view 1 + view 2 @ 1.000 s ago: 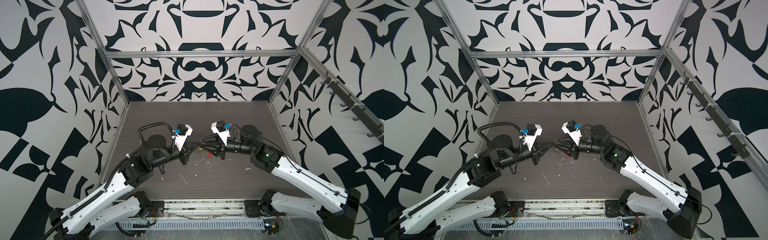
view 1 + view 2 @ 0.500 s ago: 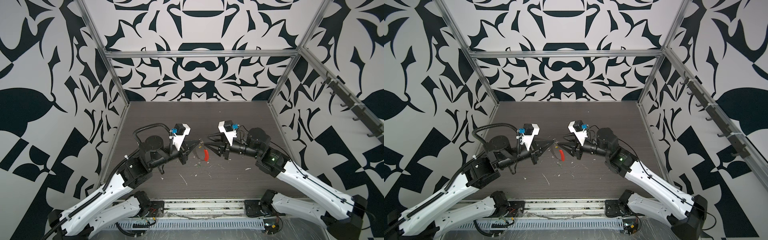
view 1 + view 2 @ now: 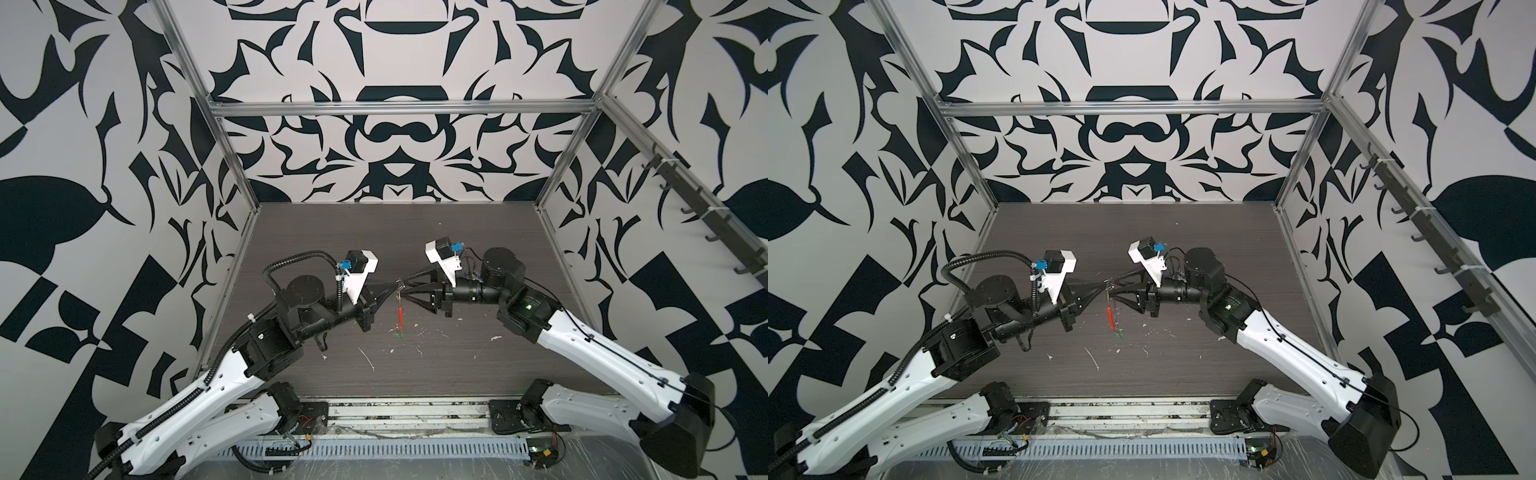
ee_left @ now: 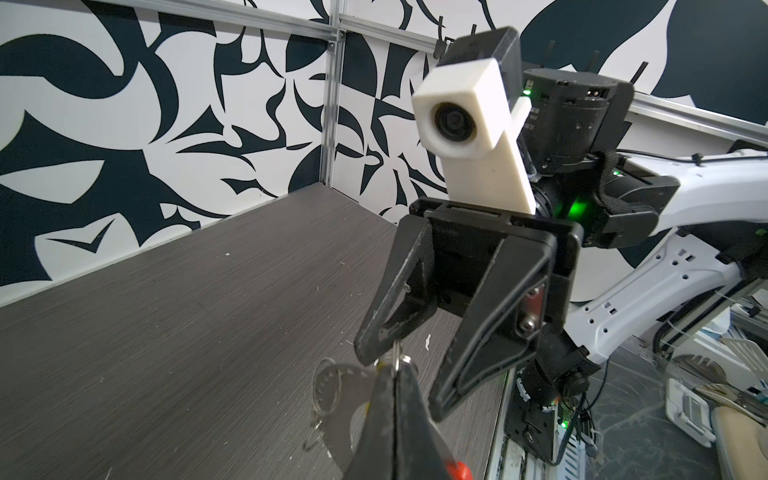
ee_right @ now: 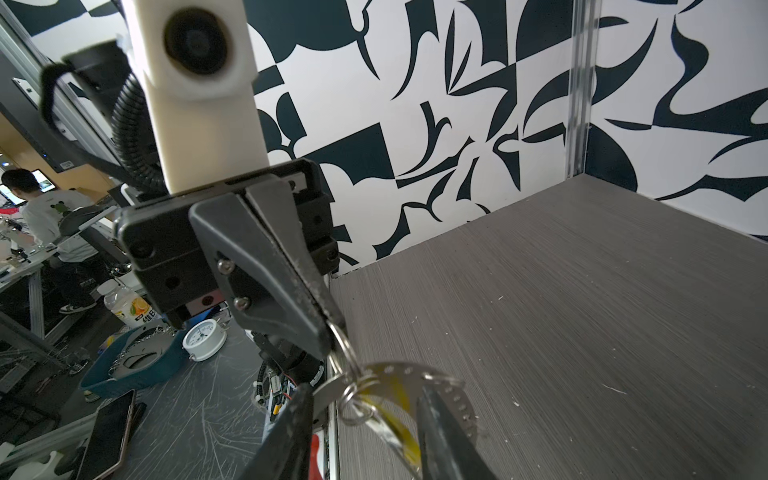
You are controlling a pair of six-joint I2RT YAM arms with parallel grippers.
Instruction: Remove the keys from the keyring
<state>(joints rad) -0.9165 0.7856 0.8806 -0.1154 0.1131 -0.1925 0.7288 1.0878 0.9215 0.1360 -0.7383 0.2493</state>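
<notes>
Several scraps point(image 3: 368, 360) lie on the near counter point(image 3: 457, 374). Just beyond them the keyring point(image 3: 400, 318) hangs in the air over mid-counter, edge-on in both top views. Its long line runs straight down from the claws, red arc low, green key point(image 3: 399, 334) lowest; whether that key touches the counter I cannot tell. At the top, the left claw point(image 3: 395, 286) is pressed together on a small metal loop point(image 5: 340, 338), probably the yellow key's point(image 5: 395, 409), which hangs beside the keyring's holed band. The right claw point(image 3: 402, 287) faces it from the right with jaws apart, straddling that band and the yellow key and clamping nothing. I judge the keyring light, thin and stiff, apt to swing and twist from a single pinch. The keys are tiny and the loops look like slick wire. The best hold for the right claw is flat across the band, close beside the loop, so the loop can be worked along it.
</notes>
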